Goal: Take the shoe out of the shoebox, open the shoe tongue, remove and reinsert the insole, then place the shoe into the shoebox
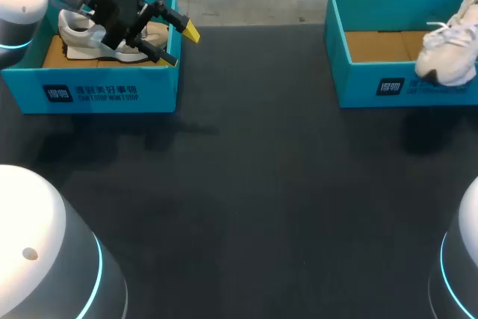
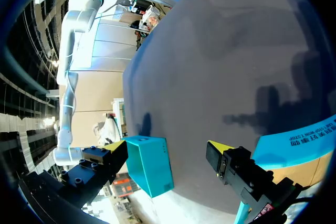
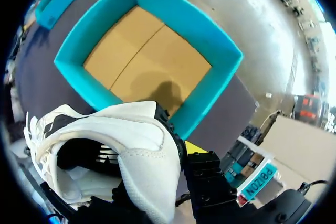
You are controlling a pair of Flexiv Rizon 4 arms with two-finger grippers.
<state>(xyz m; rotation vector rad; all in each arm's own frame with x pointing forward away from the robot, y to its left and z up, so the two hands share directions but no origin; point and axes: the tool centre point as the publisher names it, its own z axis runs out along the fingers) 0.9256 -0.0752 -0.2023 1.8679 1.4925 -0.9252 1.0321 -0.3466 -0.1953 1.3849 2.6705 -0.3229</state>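
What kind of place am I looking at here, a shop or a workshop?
Probably a robot test bench, not a shop: a dark table, teal left shoebox and right shoebox, and the right arm's fingers holding a white shoe.

**Table** (image 1: 246, 207): bare dark surface runs from the near edge to the far edge between the two boxes, a wide passage.

**Far left corner:** left shoebox (image 1: 89, 91). A shoe (image 1: 78, 31) fills its floor. The left gripper (image 1: 179, 42), fingers spread, hangs over the box's right wall and bars entry from above on that side.

**Far right corner:** right shoebox (image 1: 403, 84). Its cardboard floor is bare in the left half. A white sneaker (image 1: 452, 50) hangs over the right end and blocks it.

**Near corners:** left arm base (image 1: 45, 259) and right arm base (image 1: 459, 259) narrow the near edge.
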